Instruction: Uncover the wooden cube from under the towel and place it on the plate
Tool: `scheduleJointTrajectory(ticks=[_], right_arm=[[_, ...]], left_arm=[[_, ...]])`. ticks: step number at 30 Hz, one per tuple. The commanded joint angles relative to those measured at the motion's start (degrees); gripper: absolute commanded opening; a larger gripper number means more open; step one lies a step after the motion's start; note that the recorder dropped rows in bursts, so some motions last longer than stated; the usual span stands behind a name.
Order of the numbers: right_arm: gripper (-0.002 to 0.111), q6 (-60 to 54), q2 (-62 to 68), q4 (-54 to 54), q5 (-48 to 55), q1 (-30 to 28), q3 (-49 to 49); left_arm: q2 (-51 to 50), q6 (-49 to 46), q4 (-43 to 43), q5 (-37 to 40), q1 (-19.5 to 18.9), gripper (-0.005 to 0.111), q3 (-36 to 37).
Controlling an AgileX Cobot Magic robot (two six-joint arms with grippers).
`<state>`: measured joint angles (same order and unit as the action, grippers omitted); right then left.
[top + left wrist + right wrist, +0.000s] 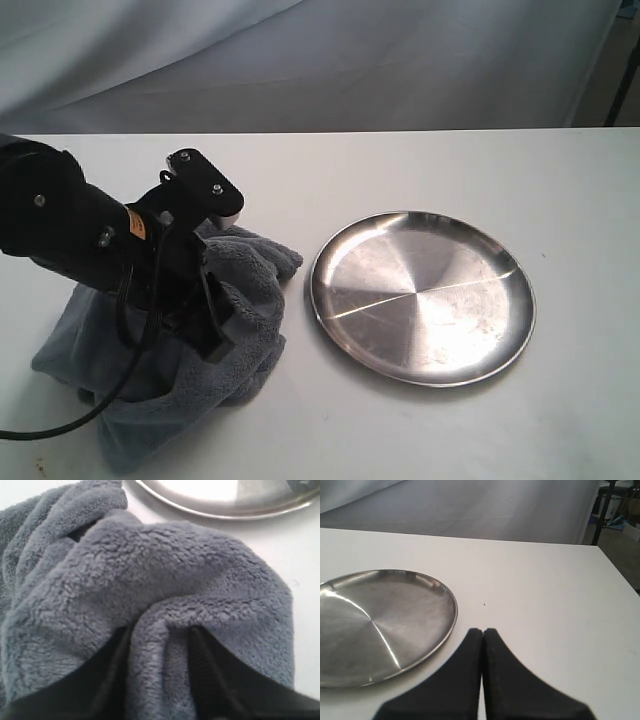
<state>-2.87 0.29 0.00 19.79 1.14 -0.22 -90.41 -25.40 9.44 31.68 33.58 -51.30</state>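
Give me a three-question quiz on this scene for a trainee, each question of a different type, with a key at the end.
1. True or false: the wooden cube lies on the plate.
2. What sits between the fingers of the left hand? A: nothing. B: a fold of the towel. C: the plate's rim.
3. In a few words: how do the fingers of the right hand stand, and what do they hold?

Key
1. False. The plate is bare, and no wooden cube is in view.
2. B.
3. Shut, tips touching, holding nothing.
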Motion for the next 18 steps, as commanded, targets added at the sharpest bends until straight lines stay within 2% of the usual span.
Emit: scheduleJointTrajectory(ticks=[1, 2, 10, 15, 18], right_arm=[[0.000, 0.1, -0.3, 0.0, -0.1, 0.1, 0.2], [0.000, 0.1, -0.3, 0.0, -0.1, 0.1, 0.2], [0.000, 0.1, -0.3, 0.0, -0.1, 0.1, 0.2], [0.000, 0.1, -0.3, 0.0, -0.1, 0.1, 0.2], [0.000, 0.1, -0.3, 0.0, -0.1, 0.1, 0.2]], left_arm=[[-0.7, -0.2, 0.8, -1.6, 0.0, 0.004, 0.0], [-0.7, -0.2, 0.8, -2.2, 0.0, 0.000, 0.0], [1.2, -0.2, 0.8, -4.2, 0.0, 0.001, -4.3], [6.6, -0.2, -1.6, -3.8, -0.1, 0.001, -5.7], [11.3, -0.2, -4.2, -6.5, -0.1, 0.001, -5.7]])
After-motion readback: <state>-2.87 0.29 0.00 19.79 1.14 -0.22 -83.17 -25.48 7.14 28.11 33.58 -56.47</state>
